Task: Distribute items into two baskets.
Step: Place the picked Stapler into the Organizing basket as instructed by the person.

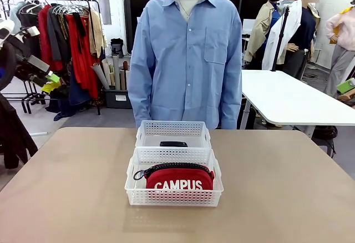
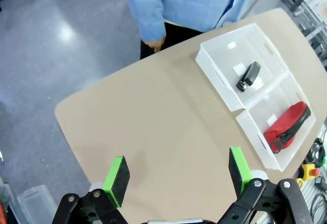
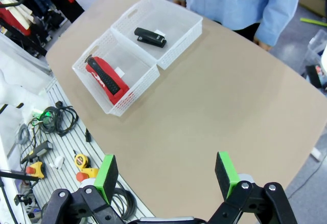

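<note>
Red fabric pouch, perforated white plastic baskets

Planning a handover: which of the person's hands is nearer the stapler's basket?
Right hand, slightly: it hangs just behind the basket, by its far corner; the left hand hangs farther off sideways.

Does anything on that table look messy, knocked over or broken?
Nothing stands out. The two white baskets sit end to end, squarely lined up: the red CAMPUS pouch stands on its edge in the near basket, and the black stapler lies in the far basket. No spills or damage are visible.
</note>
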